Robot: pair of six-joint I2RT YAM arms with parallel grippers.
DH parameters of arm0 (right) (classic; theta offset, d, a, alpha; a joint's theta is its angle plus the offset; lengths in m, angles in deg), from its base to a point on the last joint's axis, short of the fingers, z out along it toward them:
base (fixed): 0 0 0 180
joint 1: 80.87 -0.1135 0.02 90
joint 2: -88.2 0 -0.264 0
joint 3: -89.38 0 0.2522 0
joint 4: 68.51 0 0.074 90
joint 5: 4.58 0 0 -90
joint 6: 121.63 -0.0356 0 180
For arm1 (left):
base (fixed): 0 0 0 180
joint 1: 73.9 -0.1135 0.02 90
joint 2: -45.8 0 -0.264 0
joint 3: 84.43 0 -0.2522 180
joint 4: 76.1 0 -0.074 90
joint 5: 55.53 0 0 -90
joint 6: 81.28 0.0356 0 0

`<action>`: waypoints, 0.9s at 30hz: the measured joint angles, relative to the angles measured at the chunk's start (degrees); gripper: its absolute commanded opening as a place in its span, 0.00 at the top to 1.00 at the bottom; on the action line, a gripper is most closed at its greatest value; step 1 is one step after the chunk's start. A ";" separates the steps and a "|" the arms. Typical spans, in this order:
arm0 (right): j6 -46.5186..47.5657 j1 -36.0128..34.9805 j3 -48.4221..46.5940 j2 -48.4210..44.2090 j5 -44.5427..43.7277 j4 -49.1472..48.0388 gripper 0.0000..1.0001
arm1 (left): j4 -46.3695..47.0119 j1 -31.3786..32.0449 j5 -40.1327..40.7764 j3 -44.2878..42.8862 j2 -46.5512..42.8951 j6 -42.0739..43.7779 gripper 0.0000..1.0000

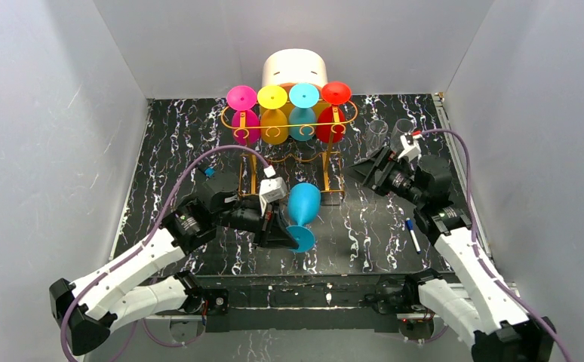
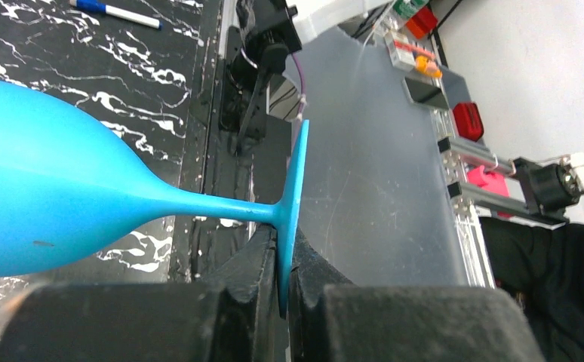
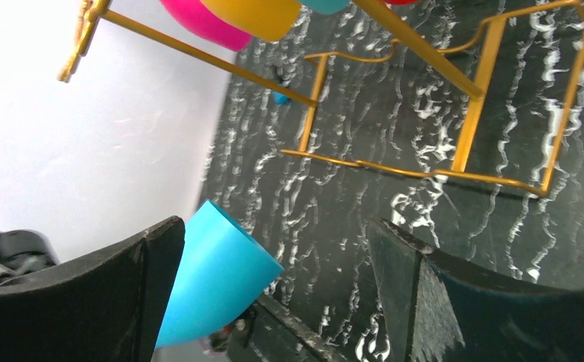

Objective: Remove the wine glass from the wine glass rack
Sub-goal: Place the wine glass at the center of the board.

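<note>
A blue wine glass (image 1: pixel 302 213) is off the rack, held tilted in front of it. My left gripper (image 1: pixel 287 237) is shut on the rim of its round foot (image 2: pixel 292 211), with its bowl (image 2: pixel 40 188) pointing away. The orange-gold wire rack (image 1: pixel 289 143) stands at the back centre; pink (image 1: pixel 244 113), yellow (image 1: pixel 273 113), light blue (image 1: pixel 302 111) and red (image 1: pixel 333 109) glasses hang on it upside down. My right gripper (image 1: pixel 370 167) is open and empty to the right of the rack. The right wrist view shows the blue bowl (image 3: pixel 213 275) and the rack's base (image 3: pixel 425 173).
A white round box (image 1: pixel 295 69) stands behind the rack. Two clear glasses (image 1: pixel 388 134) stand at the back right. A blue-capped marker (image 1: pixel 413 234) lies at the right near my right arm. Grey walls enclose the black marbled table (image 1: pixel 183 166).
</note>
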 measured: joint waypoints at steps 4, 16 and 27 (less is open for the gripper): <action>-8.09 7.93 7.48 2.10 15.74 -10.97 0.01 | -1.64 0.00 -1.44 0.48 -0.76 3.93 1.00; -18.45 8.66 9.81 -0.44 29.66 -29.07 0.01 | 1.11 -0.02 -6.03 4.63 -9.27 16.22 1.00; -22.71 6.40 7.43 8.28 44.02 -35.87 0.06 | 1.40 -0.02 -11.02 4.76 -5.99 21.66 1.00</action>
